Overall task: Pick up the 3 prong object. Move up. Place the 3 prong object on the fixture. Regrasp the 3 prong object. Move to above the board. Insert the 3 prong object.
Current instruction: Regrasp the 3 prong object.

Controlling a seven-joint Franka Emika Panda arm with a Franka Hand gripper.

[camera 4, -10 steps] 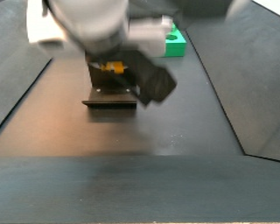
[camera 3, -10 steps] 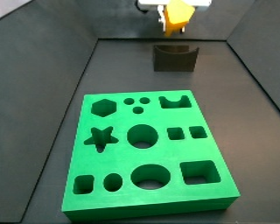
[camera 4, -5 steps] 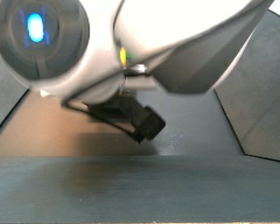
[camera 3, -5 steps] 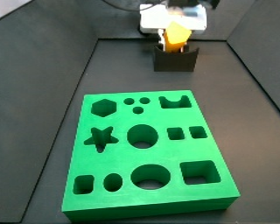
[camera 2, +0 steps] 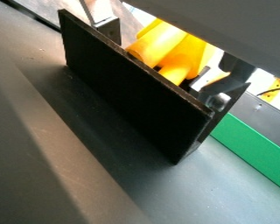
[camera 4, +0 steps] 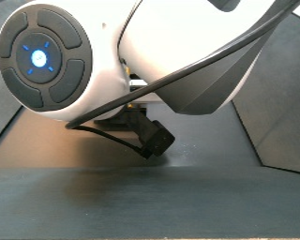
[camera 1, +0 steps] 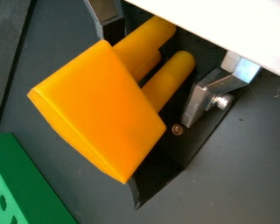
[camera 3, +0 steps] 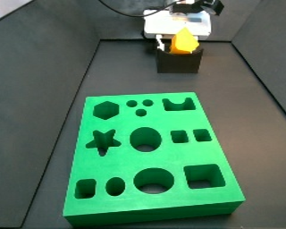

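Observation:
The orange-yellow 3 prong object (camera 1: 101,114) lies tilted in the notch on top of the dark fixture (camera 2: 130,101), its prongs pointing down and back into the fixture. The silver fingers (camera 1: 208,94) stand on either side of the prongs and are wide open around them. In a side view my gripper (camera 3: 179,36) sits right on top of the fixture (camera 3: 179,63) with the 3 prong object (camera 3: 184,42) showing between them. The green board (camera 3: 152,152) lies in front of the fixture. My arm fills the side view from the opposite end and hides the fixture there.
Dark sloping walls (camera 3: 56,98) close in the floor on both sides and behind the fixture. An edge of the green board (camera 2: 254,150) lies close beside the fixture in both wrist views. A dark wrist part (camera 4: 150,138) hangs below the white arm housing.
My gripper has come down with the 3 prong object from above the fixture until the piece sits in the fixture's notch. The board has not moved.

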